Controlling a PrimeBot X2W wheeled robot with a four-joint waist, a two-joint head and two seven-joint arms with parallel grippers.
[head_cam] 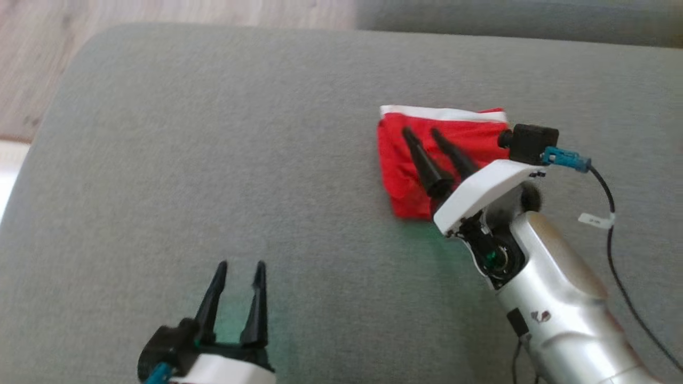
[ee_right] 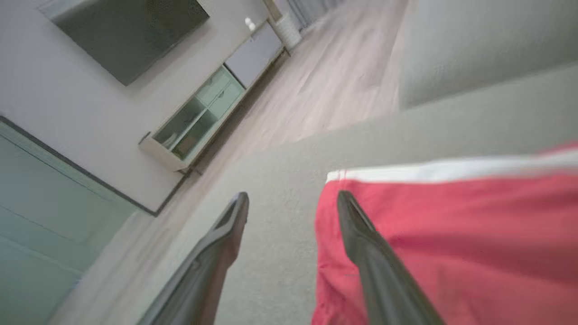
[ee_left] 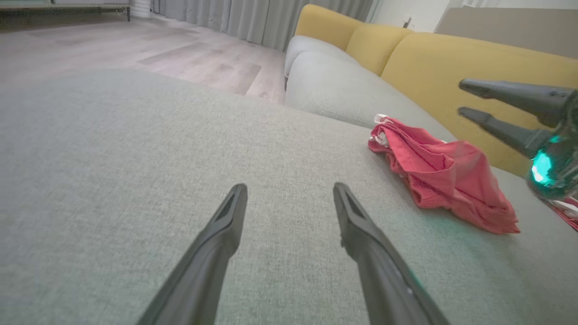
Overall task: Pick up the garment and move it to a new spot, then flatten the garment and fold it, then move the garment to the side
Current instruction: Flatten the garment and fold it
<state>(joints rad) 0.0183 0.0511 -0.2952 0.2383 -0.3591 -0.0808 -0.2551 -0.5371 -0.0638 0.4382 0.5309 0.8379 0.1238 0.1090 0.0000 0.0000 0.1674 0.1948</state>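
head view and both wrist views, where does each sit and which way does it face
Head view: on the head, looking down at the grey fabric cushion and folded red cloth garment; left gripper and right gripper show.
Left wrist view: left wrist, facing across the cushion toward the yellow sofa back; own open fingers, plus the right gripper.
Right wrist view: right wrist, facing over the garment toward the wooden floor; own open fingers.
All share the garment.

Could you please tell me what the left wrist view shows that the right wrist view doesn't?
Left wrist view: a yellow sofa back and the open left gripper. Right wrist view: a glass-fronted cabinet and a dark wall screen. Both: the red garment on the grey cushion, the wooden floor and the open right gripper.
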